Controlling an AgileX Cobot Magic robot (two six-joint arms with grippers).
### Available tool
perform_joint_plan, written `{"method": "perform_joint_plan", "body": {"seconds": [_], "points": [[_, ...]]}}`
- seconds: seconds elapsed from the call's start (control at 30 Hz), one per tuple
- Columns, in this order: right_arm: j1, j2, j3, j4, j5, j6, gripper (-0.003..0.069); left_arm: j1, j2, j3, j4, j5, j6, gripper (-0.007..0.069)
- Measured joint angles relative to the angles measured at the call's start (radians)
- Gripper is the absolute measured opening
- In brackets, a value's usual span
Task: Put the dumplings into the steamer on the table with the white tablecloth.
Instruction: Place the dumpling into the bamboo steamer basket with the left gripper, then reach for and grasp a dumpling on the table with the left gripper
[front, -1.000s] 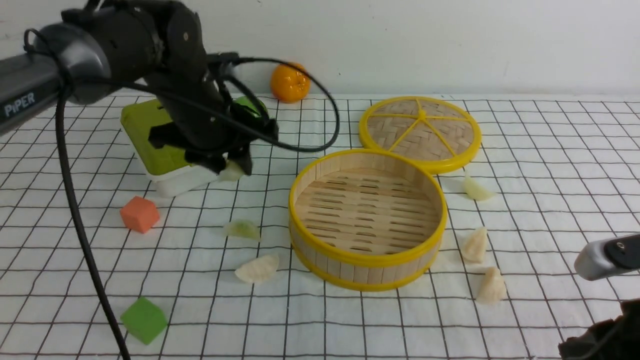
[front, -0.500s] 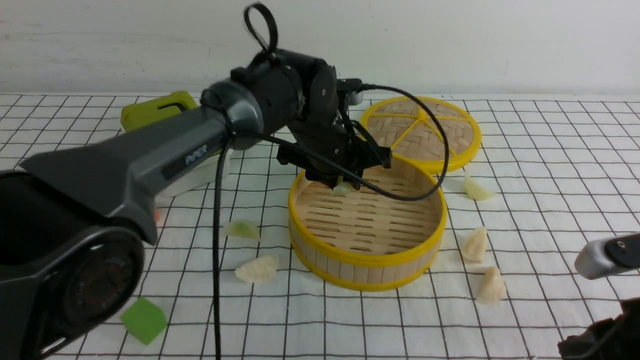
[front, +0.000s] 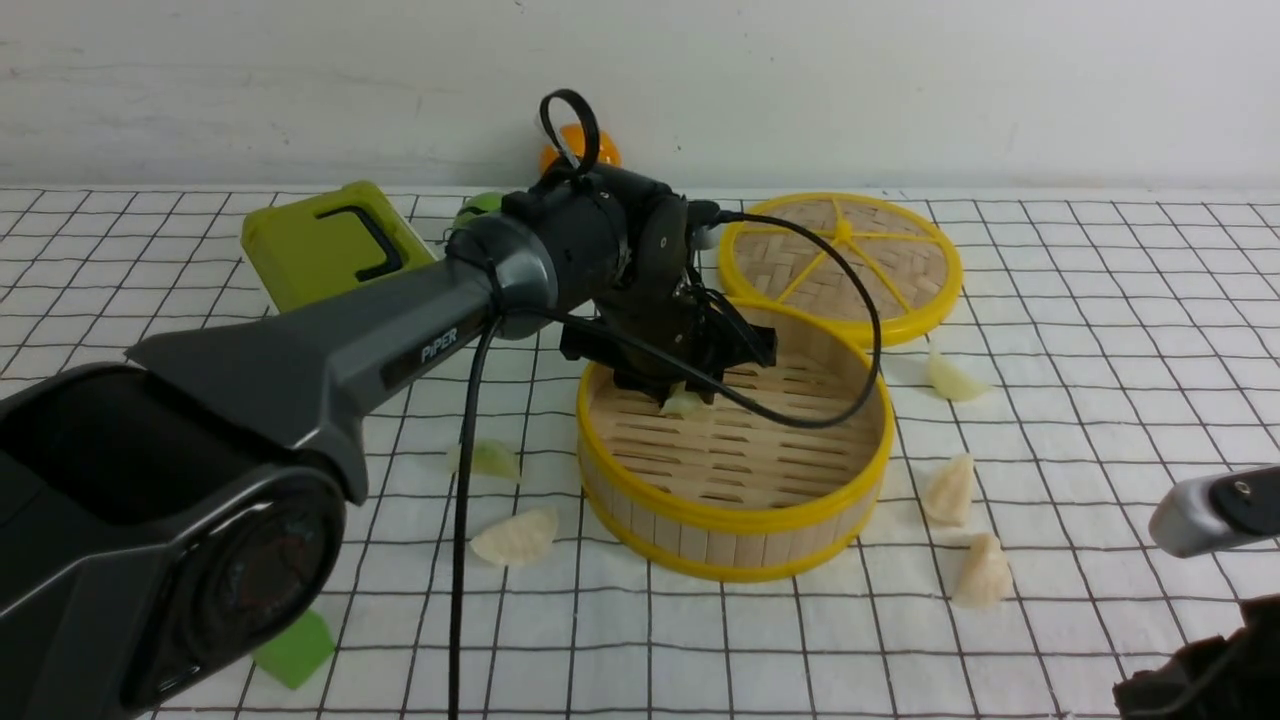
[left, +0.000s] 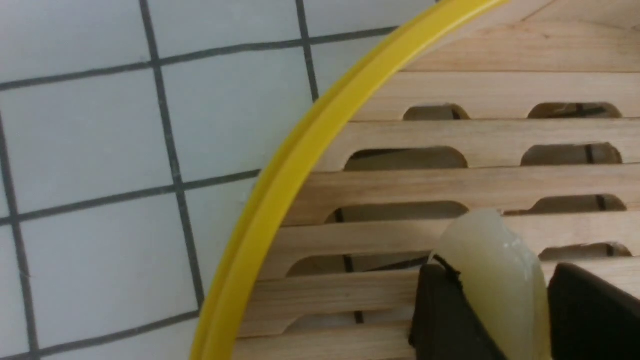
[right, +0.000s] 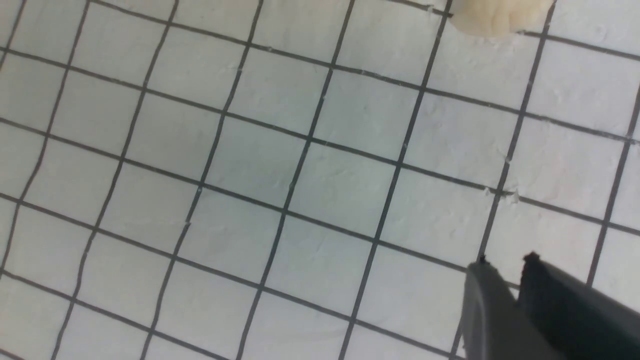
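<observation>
My left gripper (front: 686, 392) is shut on a pale green dumpling (front: 683, 404) and holds it low inside the steamer (front: 735, 520), near its back left wall. In the left wrist view the dumpling (left: 492, 280) sits between the two black fingers (left: 440, 310) over the slatted floor, beside the yellow rim (left: 280, 200). On the white tablecloth (front: 1080, 300) lie a green dumpling (front: 485, 459) and a cream one (front: 516, 537) left of the steamer, and a green one (front: 952, 380) and two cream ones (front: 950, 490) (front: 983, 572) to its right. My right gripper (right: 505, 260) is slightly open and empty, low over the cloth.
The woven lid (front: 840, 262) lies behind the steamer. The green-lidded white box (front: 320, 245) stands at the back left, with an orange (front: 608, 155) by the wall. A green cube (front: 295, 650) lies front left. My left arm and its cable cross the left half. A cream dumpling (right: 500, 17) shows in the right wrist view.
My left arm has swung right from beside the green-lidded box to the steamer, carrying the green dumpling, and has lowered it inside. The right arm has not moved.
</observation>
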Motion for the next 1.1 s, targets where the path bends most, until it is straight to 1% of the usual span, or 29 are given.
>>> {"method": "perform_joint_plan", "body": {"seconds": [0.1, 0.27, 0.33, 0.47, 0.53, 0.63, 0.67, 0.7, 0.73, 0.8, 0.83, 0.87, 0.9, 0.93, 1.0, 1.1], "points": [[0.0, 0.0, 0.0, 0.001, 0.0, 0.0, 0.0104, 0.0, 0.0, -0.007, -0.003, 0.007, -0.003, 0.0276], [0.0, 0.0, 0.0, 0.008, 0.002, 0.0, 0.0105, 0.0, -0.006, -0.048, -0.025, 0.032, -0.007, 0.037], [0.0, 0.0, 0.0, 0.013, 0.003, 0.0, 0.0105, 0.0, -0.037, -0.07, -0.019, 0.049, -0.007, 0.0389], [0.0, 0.0, 0.0, 0.015, 0.003, 0.0, 0.0105, 0.0, -0.103, -0.086, 0.004, 0.068, -0.007, 0.0391], [0.0, 0.0, 0.0, 0.015, 0.003, 0.0, 0.0107, 0.0, -0.186, -0.09, 0.069, 0.122, 0.002, 0.0384], [0.0, 0.0, 0.0, 0.016, 0.003, 0.0, 0.0111, 0.004, -0.269, -0.095, 0.167, 0.243, 0.017, 0.0373], [0.0, 0.0, 0.0, 0.018, 0.003, 0.0, 0.0111, 0.009, -0.289, -0.097, 0.187, 0.288, 0.017, 0.0371], [0.0, 0.0, 0.0, 0.02, 0.003, 0.0, 0.0111, 0.011, -0.295, -0.097, 0.19, 0.296, 0.017, 0.037], [0.0, 0.0, 0.0, 0.028, 0.003, 0.0, 0.0111, 0.029, -0.314, -0.091, 0.201, 0.351, 0.016, 0.0366], [0.0, 0.0, 0.0, 0.039, 0.003, 0.0, 0.0111, 0.062, -0.335, -0.035, 0.204, 0.371, 0.009, 0.0364], [0.0, 0.0, 0.0, 0.039, 0.003, 0.0, 0.0111, 0.062, -0.337, -0.035, 0.204, 0.371, 0.008, 0.0364], [0.0, 0.0, 0.0, 0.044, 0.003, 0.0, 0.0111, 0.095, -0.345, 0.049, 0.204, 0.346, 0.001, 0.0365], [0.0, 0.0, 0.0, 0.044, 0.003, 0.0, 0.0111, 0.099, -0.345, 0.06, 0.204, 0.341, 0.001, 0.0365], [0.0, 0.0, 0.0, 0.046, 0.003, 0.0, 0.0113, 0.129, -0.347, 0.145, 0.2, 0.298, -0.004, 0.0365], [0.0, 0.0, 0.0, 0.048, 0.003, 0.0, 0.0114, 0.164, -0.346, 0.234, 0.189, 0.255, -0.004, 0.0365], [0.0, 0.0, 0.0, 0.048, 0.003, 0.0, 0.0116, 0.211, -0.338, 0.328, 0.164, 0.201, 0.046, 0.0365]]}}
